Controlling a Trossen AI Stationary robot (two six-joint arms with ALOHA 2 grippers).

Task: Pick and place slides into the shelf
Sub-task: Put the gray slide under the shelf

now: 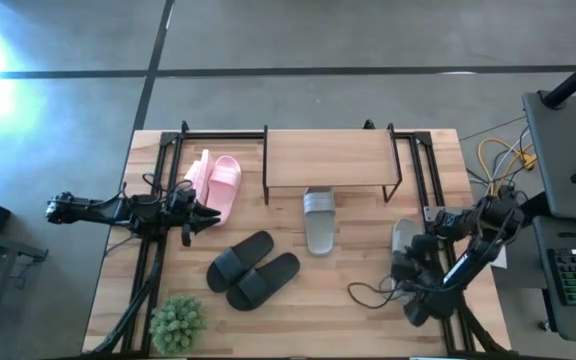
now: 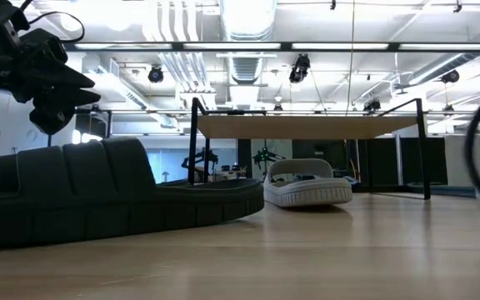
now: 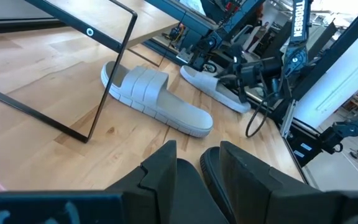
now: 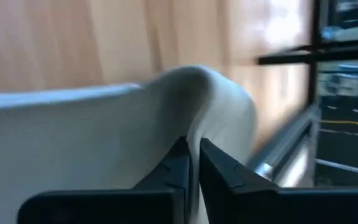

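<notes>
Right gripper (image 1: 409, 262), lower right of the overhead frame, clamped on the edge of a light grey slide (image 1: 404, 238); in its wrist view, dark fingers (image 4: 178, 167) nearly together with a thin pale rim (image 4: 194, 146) pinched between. Left gripper (image 1: 206, 214), left of centre, pointing right, hovering just beside the pink slides (image 1: 218, 185) with nothing held; fingers (image 3: 166, 163) a narrow gap apart in its wrist view. Second light grey slide (image 1: 319, 220) at centre, toe end tucked under the shelf (image 1: 328, 160), heel sticking out below it. Black slides (image 1: 253, 269) side by side at lower centre, angled. Small green plant (image 1: 178, 322) at lower left of the table (image 1: 368, 320).
</notes>
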